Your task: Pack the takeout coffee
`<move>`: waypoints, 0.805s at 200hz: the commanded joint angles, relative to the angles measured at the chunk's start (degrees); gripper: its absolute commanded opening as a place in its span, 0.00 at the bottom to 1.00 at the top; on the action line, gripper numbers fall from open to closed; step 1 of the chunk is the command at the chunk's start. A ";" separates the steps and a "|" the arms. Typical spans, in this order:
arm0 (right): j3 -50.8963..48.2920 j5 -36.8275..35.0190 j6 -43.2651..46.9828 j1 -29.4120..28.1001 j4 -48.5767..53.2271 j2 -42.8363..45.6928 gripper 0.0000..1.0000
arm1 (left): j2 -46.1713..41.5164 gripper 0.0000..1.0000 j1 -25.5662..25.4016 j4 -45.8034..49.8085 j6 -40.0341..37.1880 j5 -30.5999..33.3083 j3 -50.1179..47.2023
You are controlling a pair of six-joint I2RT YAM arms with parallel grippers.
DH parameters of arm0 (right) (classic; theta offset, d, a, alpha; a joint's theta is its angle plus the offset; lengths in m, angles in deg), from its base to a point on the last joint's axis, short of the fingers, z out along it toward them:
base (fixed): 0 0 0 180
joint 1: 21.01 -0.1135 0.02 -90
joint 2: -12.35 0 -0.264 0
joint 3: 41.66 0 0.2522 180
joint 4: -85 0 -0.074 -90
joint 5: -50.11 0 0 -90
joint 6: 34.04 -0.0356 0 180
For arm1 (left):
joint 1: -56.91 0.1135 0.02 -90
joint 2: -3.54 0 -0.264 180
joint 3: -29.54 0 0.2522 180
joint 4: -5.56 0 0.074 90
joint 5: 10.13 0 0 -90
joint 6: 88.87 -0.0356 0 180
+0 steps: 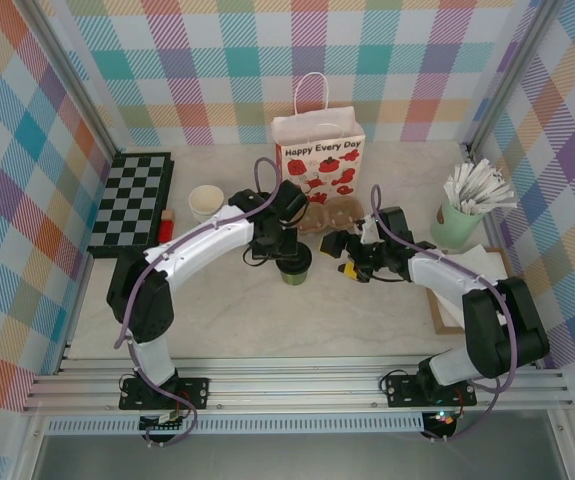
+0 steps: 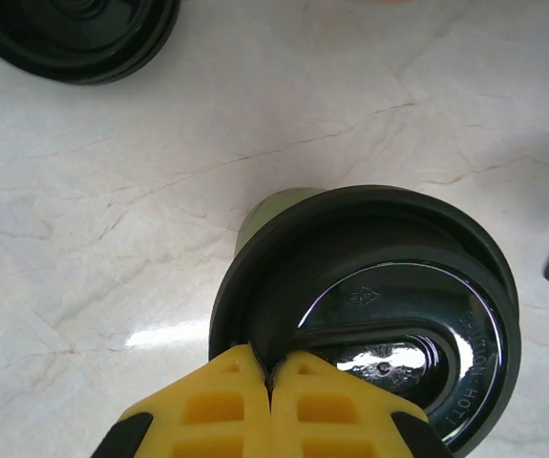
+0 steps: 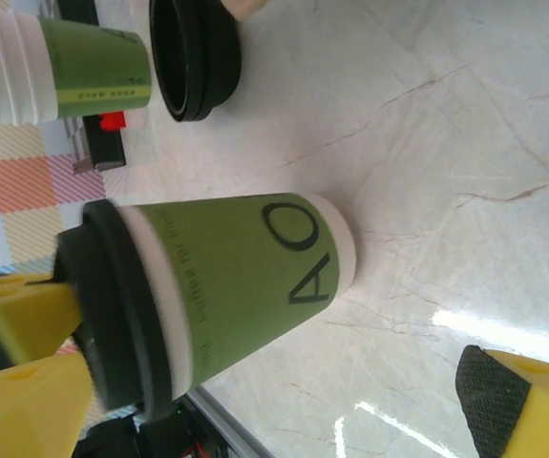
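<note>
Left gripper (image 2: 270,370), fingers together, touches the takeout coffee (image 2: 389,277) at its lid rim; right gripper (image 3: 274,377) gapes beside it

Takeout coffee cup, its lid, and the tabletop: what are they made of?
Takeout coffee cup: paper by the look, matte green print on a cream wall.
Lid: black plastic, glossy, with moulded lettering and sharp reflections.
Tabletop: marble-patterned and smooth, with soft glare. It could be stone or laminate, I cannot tell which.
</note>
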 commanded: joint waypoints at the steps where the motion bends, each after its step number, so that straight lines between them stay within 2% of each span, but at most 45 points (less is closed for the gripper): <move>1: -0.01 5.35 1.99 0.08 -2.63 -0.43 1.00 | 3.19 0.00 -0.98 4.18 3.06 1.86 2.11; 25: 0.78 8.53 2.14 -0.42 -2.90 -3.78 1.00 | 4.78 0.00 -1.31 5.30 2.91 2.54 2.73; 69: 0.75 7.73 1.96 -1.46 -2.82 -6.77 0.99 | 5.31 0.00 -1.47 4.61 3.46 2.25 0.59; 103: 1.12 9.92 1.54 -1.85 -3.81 -8.53 0.98 | 5.43 0.00 -1.53 3.63 3.46 1.14 -0.44; 161: 1.42 6.55 1.33 -2.29 -1.34 -10.98 0.98 | 5.63 0.00 -1.52 2.02 2.35 0.00 -1.63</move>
